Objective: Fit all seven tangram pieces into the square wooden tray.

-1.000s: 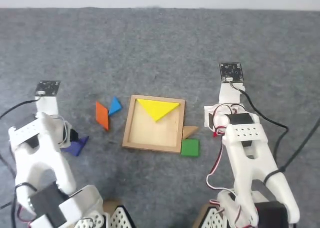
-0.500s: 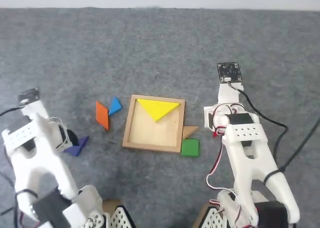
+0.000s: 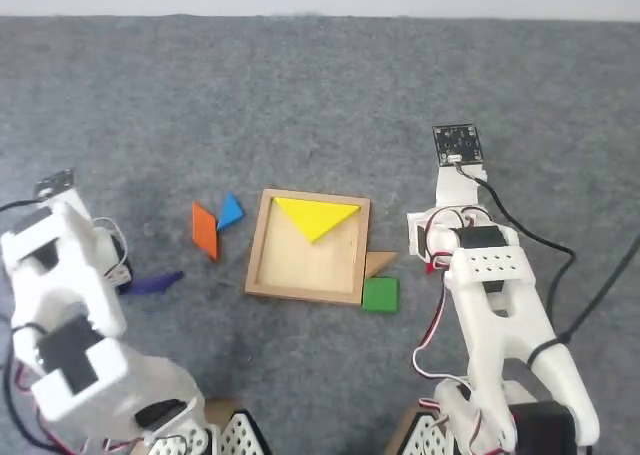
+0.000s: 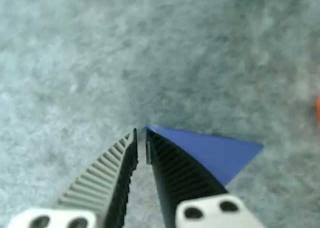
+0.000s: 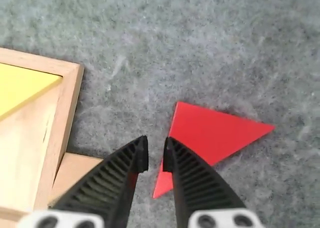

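The square wooden tray (image 3: 255, 250) lies mid-table with a large yellow triangle (image 3: 315, 215) in its far part. My left gripper (image 4: 141, 138) is shut on a corner of the dark blue triangle (image 4: 215, 150) (image 3: 155, 281), which hangs tilted left of the tray. An orange parallelogram (image 3: 204, 231) and a light blue triangle (image 3: 230, 211) lie between that arm and the tray. A green square (image 3: 380, 294) and a tan triangle (image 3: 379, 263) sit at the tray's near right corner. My right gripper (image 5: 155, 148) is shut, holding nothing, low over the red triangle (image 5: 215, 130).
Grey carpet covers the table. The tray's corner (image 5: 67, 102) and the tan triangle (image 5: 77, 170) lie close beside the right gripper. Open carpet stretches beyond the tray toward the far edge.
The left arm has shifted slightly left; the dark blue triangle, flat on the carpet before, now shows tilted and edge-on in its gripper. The right arm has not moved.
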